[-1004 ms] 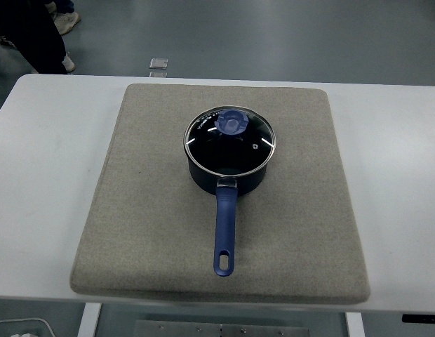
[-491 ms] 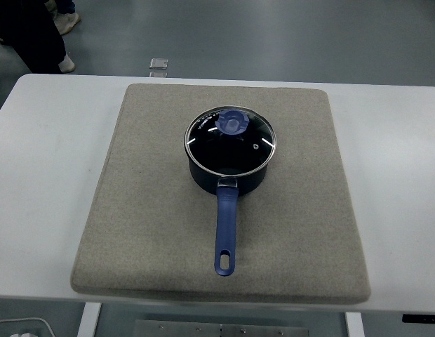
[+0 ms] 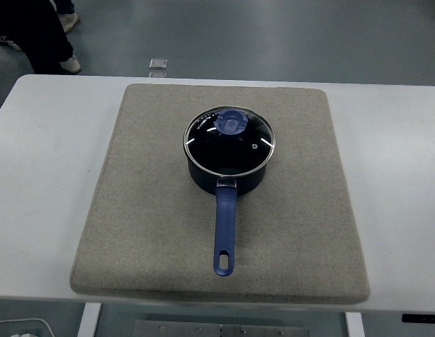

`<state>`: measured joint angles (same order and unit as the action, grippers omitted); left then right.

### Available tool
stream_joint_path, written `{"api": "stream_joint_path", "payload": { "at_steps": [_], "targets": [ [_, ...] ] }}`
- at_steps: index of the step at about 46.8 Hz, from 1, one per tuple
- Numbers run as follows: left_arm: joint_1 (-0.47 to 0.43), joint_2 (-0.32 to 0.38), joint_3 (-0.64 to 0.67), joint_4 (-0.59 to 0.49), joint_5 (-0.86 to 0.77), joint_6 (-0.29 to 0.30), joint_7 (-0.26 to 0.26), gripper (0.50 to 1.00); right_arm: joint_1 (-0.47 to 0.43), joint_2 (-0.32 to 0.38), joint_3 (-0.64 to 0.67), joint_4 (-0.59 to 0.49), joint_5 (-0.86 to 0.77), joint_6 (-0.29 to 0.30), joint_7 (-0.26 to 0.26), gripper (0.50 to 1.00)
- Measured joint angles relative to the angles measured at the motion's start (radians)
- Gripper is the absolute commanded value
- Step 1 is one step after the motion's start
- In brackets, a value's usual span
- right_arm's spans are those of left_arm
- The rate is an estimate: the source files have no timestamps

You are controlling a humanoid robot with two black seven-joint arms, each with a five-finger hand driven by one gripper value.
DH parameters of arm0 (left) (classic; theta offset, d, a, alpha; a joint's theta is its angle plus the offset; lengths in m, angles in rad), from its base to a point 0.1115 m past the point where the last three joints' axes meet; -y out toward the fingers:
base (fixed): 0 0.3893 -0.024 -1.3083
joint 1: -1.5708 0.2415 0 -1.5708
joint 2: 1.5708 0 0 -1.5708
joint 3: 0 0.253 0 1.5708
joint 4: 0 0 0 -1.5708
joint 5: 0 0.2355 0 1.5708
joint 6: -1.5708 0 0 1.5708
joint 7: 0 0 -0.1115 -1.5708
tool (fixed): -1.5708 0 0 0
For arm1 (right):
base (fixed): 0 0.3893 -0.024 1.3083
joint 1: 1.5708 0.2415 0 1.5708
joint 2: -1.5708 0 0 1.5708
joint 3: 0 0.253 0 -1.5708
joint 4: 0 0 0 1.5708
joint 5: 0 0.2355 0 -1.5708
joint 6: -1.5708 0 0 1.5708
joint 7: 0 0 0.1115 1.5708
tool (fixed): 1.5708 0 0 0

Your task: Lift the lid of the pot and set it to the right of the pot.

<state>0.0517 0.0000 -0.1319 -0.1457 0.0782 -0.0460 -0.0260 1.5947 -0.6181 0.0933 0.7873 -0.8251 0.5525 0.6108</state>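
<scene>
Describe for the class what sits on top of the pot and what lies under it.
A glass lid with a blue knob covers the pot. Under the pot lies a grey mat on the white table. The pot's inside looks dark; any contents cannot be made out.

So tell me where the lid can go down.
The mat is bare between the pot and its right edge, the widest patch. Left of the pot is bare too. The handle crowds the strip in front. The lid is on the pot.

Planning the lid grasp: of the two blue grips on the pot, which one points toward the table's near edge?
The long handle, running from the pot wall toward the near edge. The round knob sits on top of the glass lid.
</scene>
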Motion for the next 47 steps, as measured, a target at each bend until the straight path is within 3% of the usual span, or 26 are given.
{"api": "stream_joint_path", "payload": {
  "at_steps": [8, 18, 31, 47],
  "targets": [
    [-0.001, 0.000, 0.000, 0.000, 0.000, 0.000, 0.000, 1.000, 0.009, 0.006, 0.010, 0.053, -0.104, -0.019, 0.000, 0.905],
    [0.000, 0.000, 0.000, 0.000, 0.000, 0.000, 0.000, 1.000, 0.024, 0.015, 0.013, 0.133, -0.274, -0.123, 0.000, 0.905],
    [0.000, 0.000, 0.000, 0.000, 0.000, 0.000, 0.000, 1.000, 0.049, 0.015, 0.007, 0.221, -0.382, -0.170, 0.000, 0.905],
    [0.000, 0.000, 0.000, 0.000, 0.000, 0.000, 0.000, 1.000, 0.005, 0.070, -0.033, 0.279, -0.526, -0.347, 0.000, 0.905]
  ]
}}
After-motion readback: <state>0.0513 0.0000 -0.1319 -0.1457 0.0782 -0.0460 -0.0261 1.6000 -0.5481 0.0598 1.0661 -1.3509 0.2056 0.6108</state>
